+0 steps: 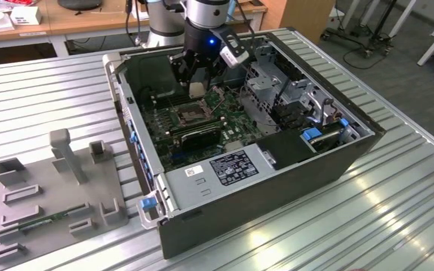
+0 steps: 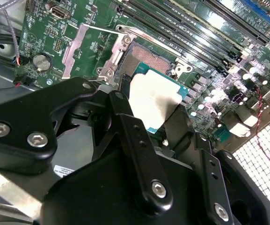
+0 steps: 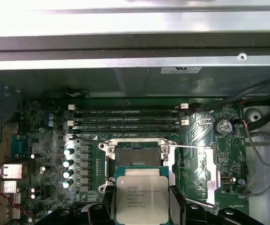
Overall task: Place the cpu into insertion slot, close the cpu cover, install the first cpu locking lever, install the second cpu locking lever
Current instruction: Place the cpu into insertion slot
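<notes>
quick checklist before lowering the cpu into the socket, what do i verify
1. Grip on the cpu: ok, clamped between the jaws of the gripper.
2. Nothing in the insertion slot: ok, it is bare.
3. Is the cpu cover swung open: ok, it lies beside the slot.
4. Chip edges parallel to the slot: ok in the first wrist view.
5. Corner marker matched to the slot: cannot tell.

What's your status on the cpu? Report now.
Gripper shut on the cpu, over the motherboard. Insertion slot empty, cpu cover open beside it. Nothing across the slot.
</notes>
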Controlling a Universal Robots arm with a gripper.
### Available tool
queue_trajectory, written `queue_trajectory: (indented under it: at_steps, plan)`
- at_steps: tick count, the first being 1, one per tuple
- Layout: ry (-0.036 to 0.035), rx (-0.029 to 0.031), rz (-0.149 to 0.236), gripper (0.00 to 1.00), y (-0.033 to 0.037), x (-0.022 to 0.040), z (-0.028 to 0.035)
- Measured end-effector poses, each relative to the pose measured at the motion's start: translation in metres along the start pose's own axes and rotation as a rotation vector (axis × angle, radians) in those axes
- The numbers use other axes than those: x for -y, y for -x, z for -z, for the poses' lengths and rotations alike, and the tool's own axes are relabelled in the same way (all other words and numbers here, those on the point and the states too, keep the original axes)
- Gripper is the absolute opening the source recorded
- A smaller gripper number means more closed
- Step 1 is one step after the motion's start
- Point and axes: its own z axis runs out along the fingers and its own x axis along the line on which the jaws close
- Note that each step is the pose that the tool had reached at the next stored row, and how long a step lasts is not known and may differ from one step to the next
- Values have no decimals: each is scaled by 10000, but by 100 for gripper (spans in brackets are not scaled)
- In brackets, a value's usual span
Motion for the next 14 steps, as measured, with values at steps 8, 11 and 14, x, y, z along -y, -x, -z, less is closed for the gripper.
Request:
queue_trajectory:
  at_steps: [8,11,14]
  plan:
    - [21,96,-1068,54,0,1,-14]
    - [32,145,-1617,54,0,2,-22]
    - [42,193,-2155,54,1,3,-30]
